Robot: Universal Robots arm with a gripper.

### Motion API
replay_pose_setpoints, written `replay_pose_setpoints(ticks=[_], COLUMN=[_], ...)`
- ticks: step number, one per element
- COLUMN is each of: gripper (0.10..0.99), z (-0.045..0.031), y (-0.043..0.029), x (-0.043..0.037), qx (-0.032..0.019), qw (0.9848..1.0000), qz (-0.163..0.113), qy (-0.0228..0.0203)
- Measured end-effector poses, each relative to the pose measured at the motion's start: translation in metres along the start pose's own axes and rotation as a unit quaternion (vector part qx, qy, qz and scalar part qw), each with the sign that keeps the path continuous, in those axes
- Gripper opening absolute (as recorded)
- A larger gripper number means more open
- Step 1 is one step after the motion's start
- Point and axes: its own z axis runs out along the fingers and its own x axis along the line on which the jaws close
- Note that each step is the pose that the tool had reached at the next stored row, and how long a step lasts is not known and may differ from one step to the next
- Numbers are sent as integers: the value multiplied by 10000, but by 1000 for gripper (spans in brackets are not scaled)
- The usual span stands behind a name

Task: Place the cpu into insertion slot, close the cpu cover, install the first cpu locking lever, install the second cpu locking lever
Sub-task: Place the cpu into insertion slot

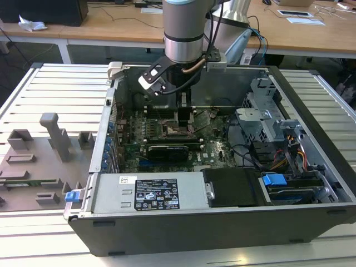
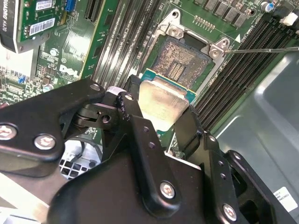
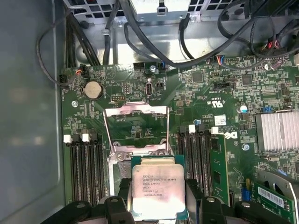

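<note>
CPU [image 3: 158, 193] gripped by two opposite edges between the black fingers [image 2: 133, 121] of the gripper [image 2: 161, 114], which is closed on it and nothing else. It hangs just over one edge of the insertion slot [image 2: 182, 60], overlapping the rim and not yet seated. I cannot tell whether it is level with the socket bed.

Judgement for this step:
- Square the chip's edges to the rim and match its corner mark and notches before lowering.
- Descend straight with no sliding, since the contact field looks fine and likely to bend.
- Let go only once it lies flat inside the rim.

Appearance: small flat square with a pale silvery-beige metal lid, dark print on top and a green substrate border around it.

Surroundings:
- The cpu cover [image 3: 135, 111] is swung open, its windowed frame lying back beyond the socket, so the way down is free.
- A thin lever rod [image 2: 261, 49] stands out to one side, unlatched.
- Long memory slots [image 3: 86, 163] flank the socket on the green motherboard [image 3: 224, 93], inside the open computer case [image 1: 222, 231].
</note>
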Motion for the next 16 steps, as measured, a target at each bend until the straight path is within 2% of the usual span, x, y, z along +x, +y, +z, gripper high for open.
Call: replay_pose_setpoints(ticks=[16], gripper=[541], z=[95], y=[-49], x=[-5], qx=[0], qw=[10000], qz=[1], qy=[0])
